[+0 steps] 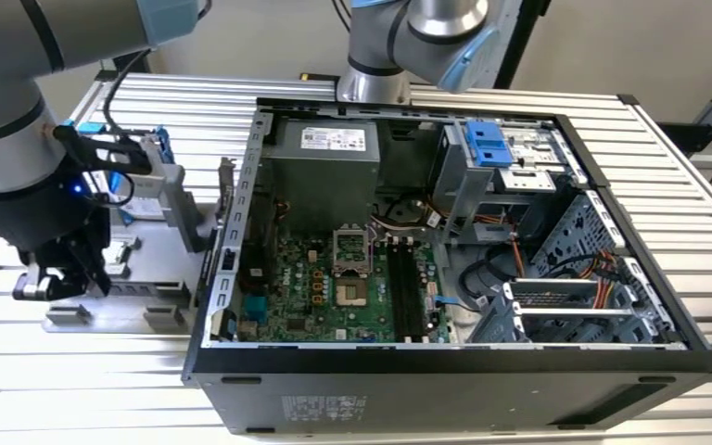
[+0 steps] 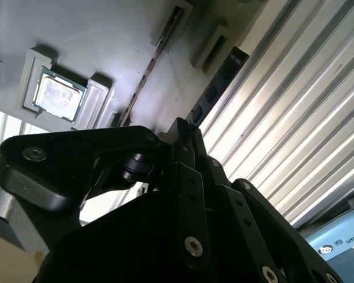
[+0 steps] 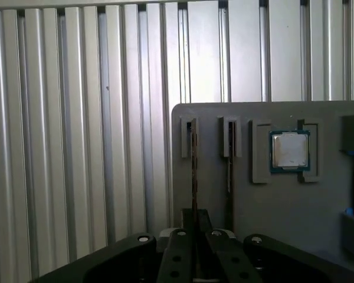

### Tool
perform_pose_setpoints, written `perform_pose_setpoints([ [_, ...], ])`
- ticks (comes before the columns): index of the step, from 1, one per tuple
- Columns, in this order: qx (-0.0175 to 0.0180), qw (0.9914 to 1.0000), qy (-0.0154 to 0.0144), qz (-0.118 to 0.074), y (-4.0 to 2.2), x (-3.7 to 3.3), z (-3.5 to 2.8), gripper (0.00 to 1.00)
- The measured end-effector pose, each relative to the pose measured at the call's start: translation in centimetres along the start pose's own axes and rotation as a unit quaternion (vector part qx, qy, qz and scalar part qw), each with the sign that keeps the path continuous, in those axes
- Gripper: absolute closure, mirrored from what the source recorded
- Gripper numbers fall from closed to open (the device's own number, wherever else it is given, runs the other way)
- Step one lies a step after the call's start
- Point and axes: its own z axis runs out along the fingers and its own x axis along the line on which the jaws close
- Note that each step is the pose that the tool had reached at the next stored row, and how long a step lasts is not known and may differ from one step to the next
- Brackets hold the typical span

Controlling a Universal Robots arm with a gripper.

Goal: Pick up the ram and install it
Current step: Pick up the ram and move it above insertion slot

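Observation:
One of two rams stands on edge in a slot of a grey holder plate [image 3: 212,200]. In the first wrist view my gripper [image 3: 194,221] sits over the end of the ram [image 3: 193,165] farther from the square silver chip [image 3: 290,150]. Its fingers are closed tight on that thin board, which is out of its slot. The second wrist view shows the same dark ram [image 2: 219,79] running up to the gripper [image 2: 186,127]. In the exterior view the gripper [image 1: 66,278] hangs low over the holder plate [image 1: 146,311], at the exterior view's left of the open computer case [image 1: 455,362].
A second ram [image 3: 230,159] stands in the neighbouring slot, close beside the fingers. A silver hard drive with blue rails [image 1: 146,176] stands upright on the holder behind the gripper. The motherboard's long black memory slots [image 1: 412,287] lie inside the case. Ribbed metal table [image 1: 653,167] surrounds everything.

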Motion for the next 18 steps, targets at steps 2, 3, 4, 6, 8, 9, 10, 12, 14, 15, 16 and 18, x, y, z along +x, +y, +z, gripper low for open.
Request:
perform_pose_setpoints([
  [2,0.0000,1.00000,0.0000,0.000,0.01,0.00,-0.30,1.00],
  [3,0.0001,1.00000,-0.0001,0.000,0.01,0.01,-0.44,1.00],
  [4,0.0001,1.00000,-0.0001,0.000,0.02,0.01,-0.58,1.00],
  [6,0.0000,1.00000,-0.0001,0.000,0.03,0.01,-0.90,1.00],
  [8,0.0000,1.00000,-0.0001,0.000,0.04,0.02,-1.23,1.00],
  [9,0.0000,1.00000,0.0000,0.000,0.05,0.02,-1.39,1.00],
  [10,0.0000,1.00000,-0.0001,0.000,0.05,0.02,-1.55,1.00],
  [12,0.0000,1.00000,0.0000,0.000,0.06,0.03,-1.88,1.00],
  [14,0.0001,1.00000,-0.0001,0.000,0.07,0.03,-2.16,1.00],
  [15,0.0000,1.00000,0.0000,0.000,0.07,0.04,-2.30,1.00],
  [16,0.0000,1.00000,0.0000,0.000,0.08,0.04,-2.42,1.00],
  [18,0.0000,1.00000,0.0000,0.000,0.08,0.04,-2.61,1.00],
])
